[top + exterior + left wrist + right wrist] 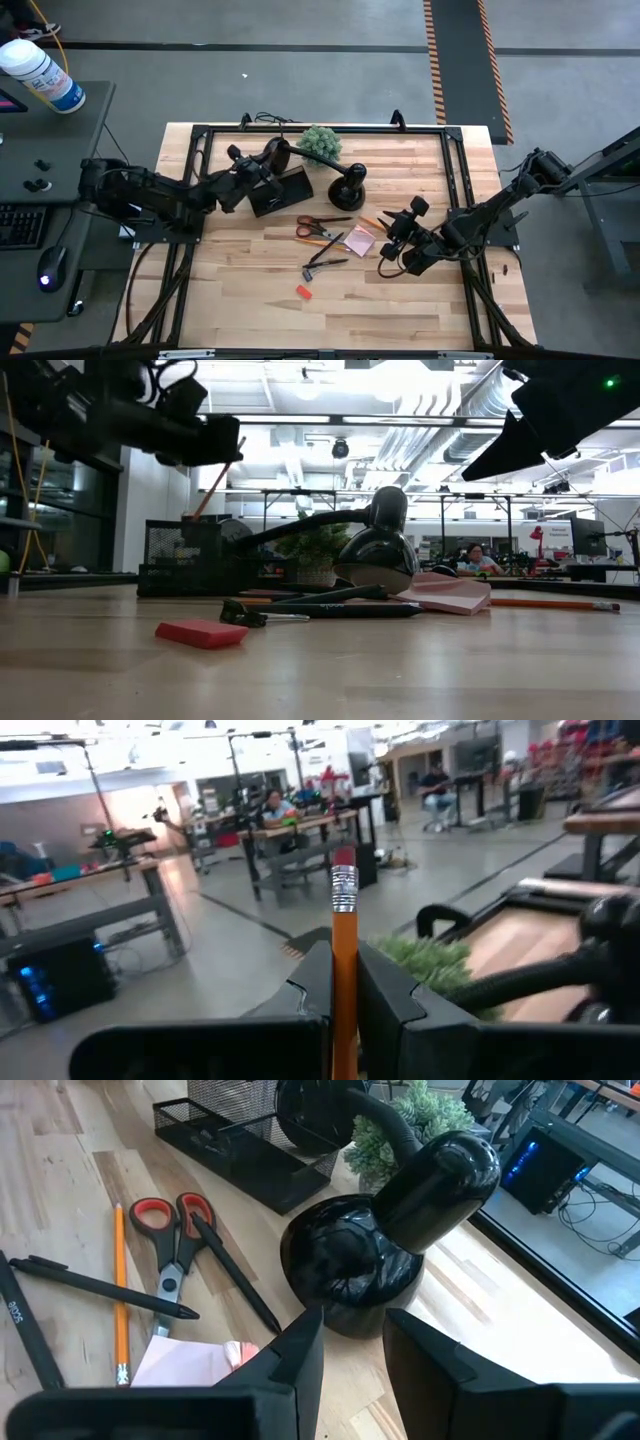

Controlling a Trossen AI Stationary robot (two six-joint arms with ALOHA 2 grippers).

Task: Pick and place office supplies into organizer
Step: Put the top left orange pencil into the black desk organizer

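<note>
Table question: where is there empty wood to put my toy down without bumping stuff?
Bare wood runs along the table front edge, in front of the red eraser, and in both front corners. The middle is crowded: scissors, sticky notes and lamp sit close together, with the organizer behind.

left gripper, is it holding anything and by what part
The left gripper is shut on a pencil, gripping its shaft below the eraser end. The right gripper holds nothing.

Open lab: workbenches, ceiling ducts
</note>
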